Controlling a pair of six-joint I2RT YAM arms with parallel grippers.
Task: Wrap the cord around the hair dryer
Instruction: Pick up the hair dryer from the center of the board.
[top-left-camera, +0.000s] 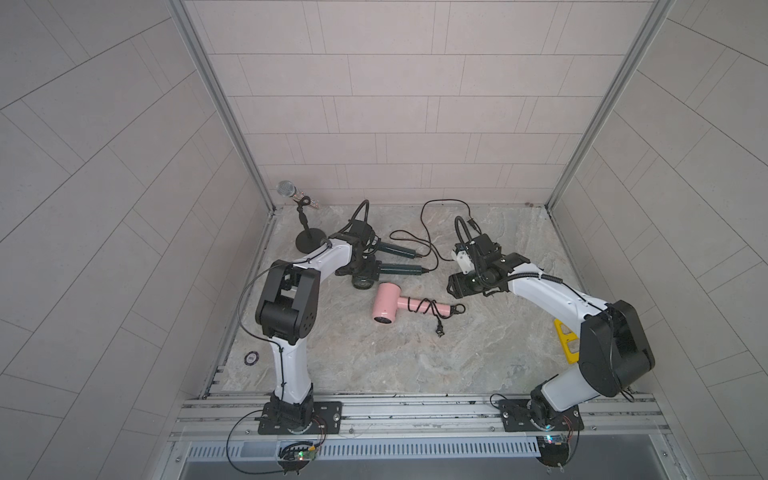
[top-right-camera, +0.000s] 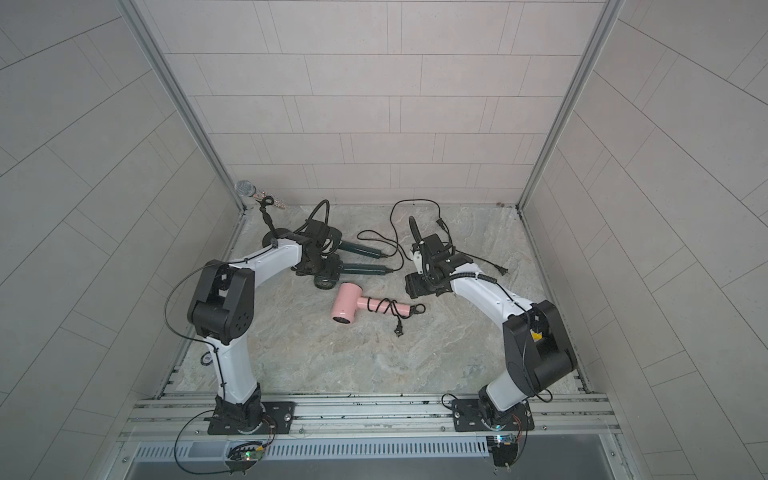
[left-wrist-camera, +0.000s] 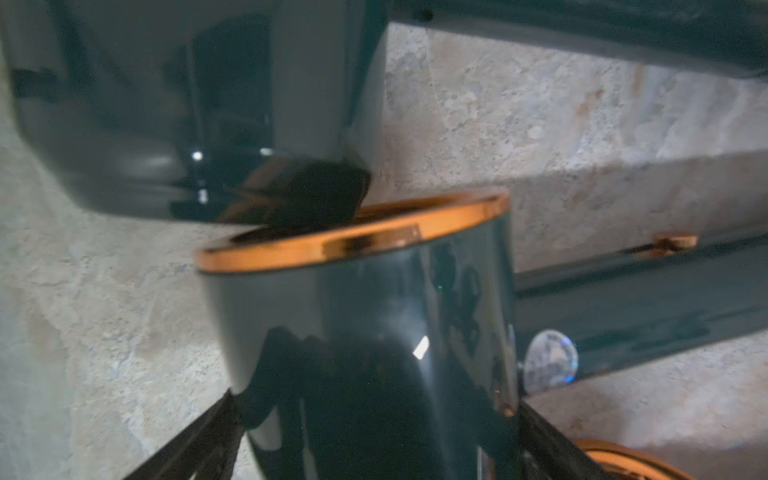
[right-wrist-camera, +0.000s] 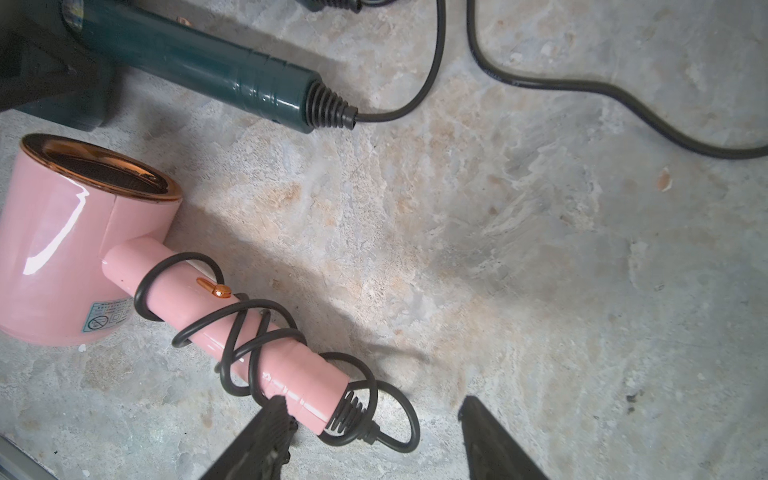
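The right gripper (right-wrist-camera: 372, 401) stands with jaws apart, holding nothing. In the right wrist view one fingertip (right-wrist-camera: 276, 409) overlaps the cord end of the pink hair dryer (top-left-camera: 386, 305); contact cannot be told. The left gripper (left-wrist-camera: 374, 403) has its jaws spread wide, one finger on each side of the copper-rimmed barrel of a dark green hair dryer (left-wrist-camera: 374, 332); whether they press it cannot be told. The pink hair dryer lies on its side in the middle of the marbled tabletop (top-left-camera: 415, 365). Its handle runs crosswise, barrel toward the robot's left and handle end toward its right, just on the near side of the right gripper. Its black cord (right-wrist-camera: 239, 322) coils around the handle, and the plug (top-left-camera: 440, 331) lies beside it. A second dark green hair dryer (top-left-camera: 399, 249) lies beside the first, handles parallel and pointing rightward. Their loose cords (right-wrist-camera: 561, 83) trail over the tabletop.
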